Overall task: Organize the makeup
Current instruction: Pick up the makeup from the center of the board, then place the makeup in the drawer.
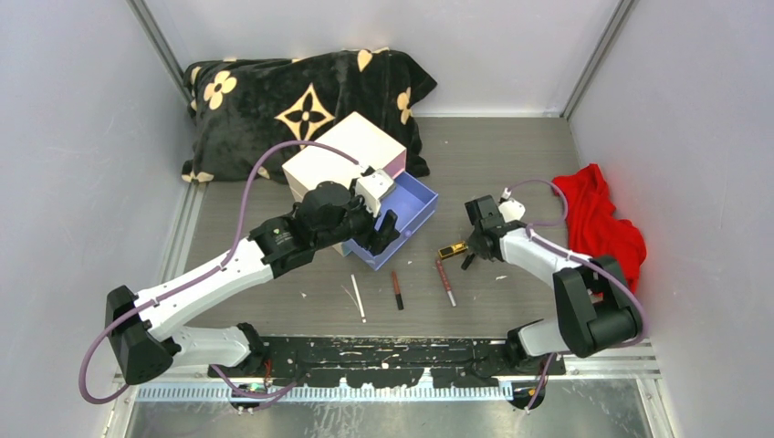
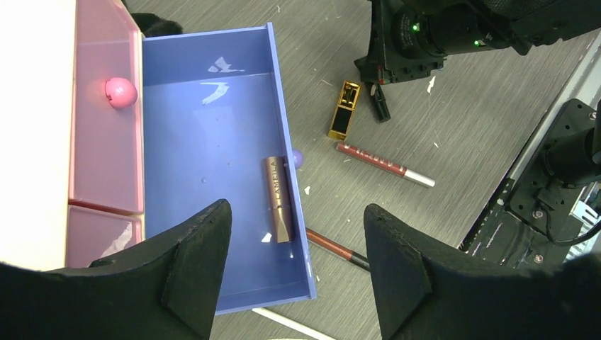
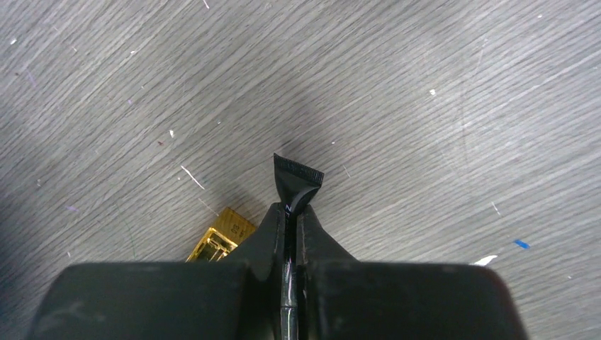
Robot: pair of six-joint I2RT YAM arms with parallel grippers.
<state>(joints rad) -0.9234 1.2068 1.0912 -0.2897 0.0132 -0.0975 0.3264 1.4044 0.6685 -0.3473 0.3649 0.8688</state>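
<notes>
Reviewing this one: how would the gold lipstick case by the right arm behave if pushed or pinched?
The gold lipstick case looks square-sided and lies flat, so it would probably slide, not roll. Its shiny hard shell seems rigid, maybe slippery. Small, so likely light: the right pincer, shut on a black tube, could skid it with a nudge.

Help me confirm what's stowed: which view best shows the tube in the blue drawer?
Left wrist: the tube lies unobstructed inside the blue drawer, lettering legible. Top external shows the drawer but no discernible tube. Right wrist misses both.
</notes>
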